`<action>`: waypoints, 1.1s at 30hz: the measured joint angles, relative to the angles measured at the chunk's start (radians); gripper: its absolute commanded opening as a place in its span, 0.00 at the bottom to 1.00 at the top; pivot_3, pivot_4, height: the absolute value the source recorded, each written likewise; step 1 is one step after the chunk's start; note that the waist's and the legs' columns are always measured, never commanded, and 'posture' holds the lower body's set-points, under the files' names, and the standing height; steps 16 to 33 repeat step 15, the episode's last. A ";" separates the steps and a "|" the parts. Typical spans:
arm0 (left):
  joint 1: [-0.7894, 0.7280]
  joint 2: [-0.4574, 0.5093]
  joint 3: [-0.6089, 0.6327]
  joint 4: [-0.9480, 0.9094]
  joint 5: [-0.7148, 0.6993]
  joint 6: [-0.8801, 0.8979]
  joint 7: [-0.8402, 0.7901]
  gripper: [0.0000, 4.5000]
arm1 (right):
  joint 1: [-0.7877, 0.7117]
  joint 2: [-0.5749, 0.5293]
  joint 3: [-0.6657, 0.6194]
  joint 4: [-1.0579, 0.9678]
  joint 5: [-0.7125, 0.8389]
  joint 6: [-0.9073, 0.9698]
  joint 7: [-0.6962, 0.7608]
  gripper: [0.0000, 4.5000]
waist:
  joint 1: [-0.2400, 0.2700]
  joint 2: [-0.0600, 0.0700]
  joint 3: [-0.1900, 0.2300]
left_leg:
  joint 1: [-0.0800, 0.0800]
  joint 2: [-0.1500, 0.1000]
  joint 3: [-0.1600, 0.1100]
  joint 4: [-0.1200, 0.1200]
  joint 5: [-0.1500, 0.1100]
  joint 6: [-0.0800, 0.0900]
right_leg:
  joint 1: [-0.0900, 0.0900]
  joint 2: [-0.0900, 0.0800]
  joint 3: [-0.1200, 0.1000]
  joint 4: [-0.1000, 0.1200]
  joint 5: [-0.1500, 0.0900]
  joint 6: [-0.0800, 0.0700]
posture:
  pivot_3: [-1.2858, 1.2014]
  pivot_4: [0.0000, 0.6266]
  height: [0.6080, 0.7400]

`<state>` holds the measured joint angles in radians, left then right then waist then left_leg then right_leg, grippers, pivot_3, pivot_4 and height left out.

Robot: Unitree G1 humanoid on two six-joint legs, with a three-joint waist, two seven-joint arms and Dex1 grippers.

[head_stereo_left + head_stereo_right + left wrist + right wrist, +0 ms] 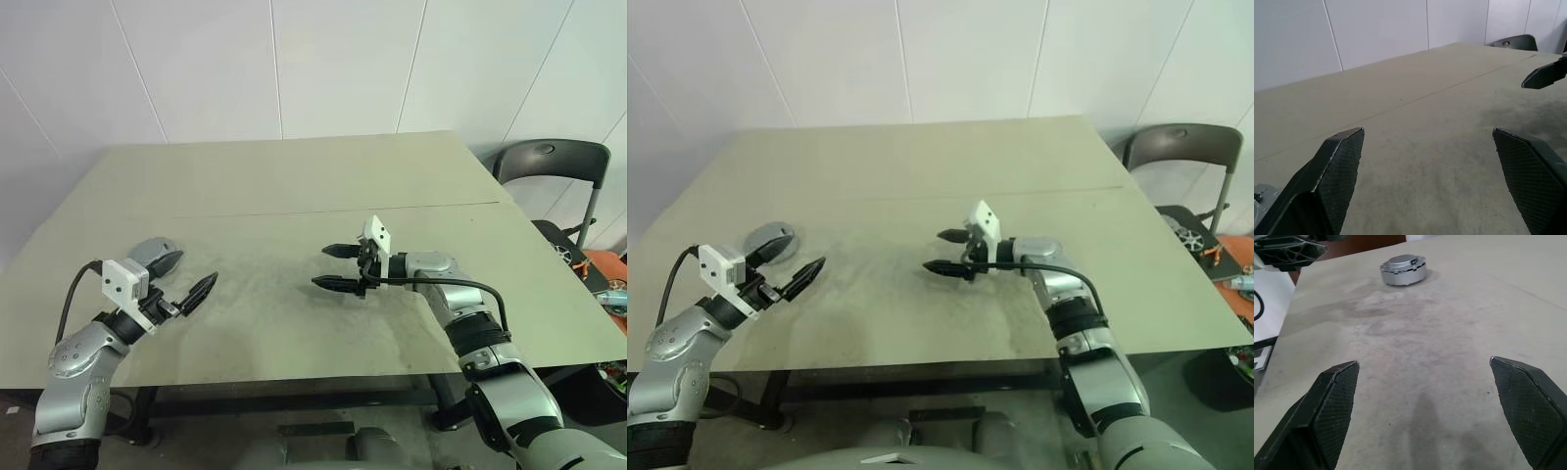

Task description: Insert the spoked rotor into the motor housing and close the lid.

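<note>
The worktop (294, 196) is a broad, pale olive board with a thin seam running across its middle and a scuffed, darker patch on its near half. On it, close to its left edge, sits the round silver motor housing (1403, 269) with the grey lid on top, closed.

My right gripper (1422, 406) spread wide, empty, over the table (1459, 323). Closed silver motor housing (1403, 269) sits beyond, near my left gripper's fingers (1288, 252).
</note>
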<state>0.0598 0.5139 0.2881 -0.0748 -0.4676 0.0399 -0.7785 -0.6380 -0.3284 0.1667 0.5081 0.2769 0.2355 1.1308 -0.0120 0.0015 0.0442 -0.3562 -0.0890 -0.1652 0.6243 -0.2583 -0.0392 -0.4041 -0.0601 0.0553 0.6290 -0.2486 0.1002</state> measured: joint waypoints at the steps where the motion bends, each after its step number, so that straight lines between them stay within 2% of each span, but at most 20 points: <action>1: -0.004 0.000 0.000 0.004 0.004 -0.003 0.000 1.00 | -0.003 0.001 -0.003 0.006 0.000 -0.003 -0.004 1.00 | 0.000 0.000 0.000 | 0.000 0.000 0.000 0.000 0.000 0.000 | 0.000 0.000 0.000 0.000 0.000 0.000 | 0.52 0.00 1.00; 33: 0.010 -0.016 -0.020 -0.024 0.032 -0.007 0.030 1.00 | -0.022 -0.007 -0.018 0.028 -0.004 -0.007 -0.004 1.00 | 0.000 0.000 0.000 | 0.000 0.000 0.000 0.000 0.000 0.000 | 0.000 0.000 0.000 0.001 0.000 0.000 | 0.52 0.00 1.00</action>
